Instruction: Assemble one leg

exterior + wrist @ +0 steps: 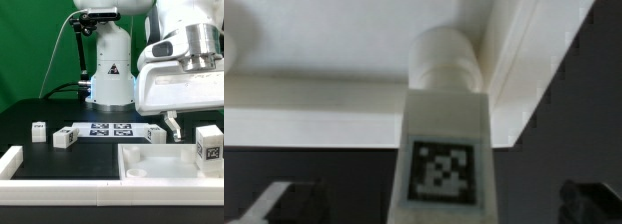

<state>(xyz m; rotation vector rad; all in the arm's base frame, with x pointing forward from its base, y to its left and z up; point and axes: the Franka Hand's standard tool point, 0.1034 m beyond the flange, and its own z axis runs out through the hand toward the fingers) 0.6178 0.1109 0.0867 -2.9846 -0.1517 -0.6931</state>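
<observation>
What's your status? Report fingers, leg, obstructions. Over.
Both fingers open, wide apart. The leg sits between them, ungripped, peg toward the tray. No obstruction seen.

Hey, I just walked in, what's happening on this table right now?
A Panda arm is putting furniture together. Its gripper is open, fingers wide on either side of one tagged white leg, not clamping it. The leg's round end points at the large white tray part; whether it is seated there cannot be told. Other legs lie loose near the marker board.
</observation>
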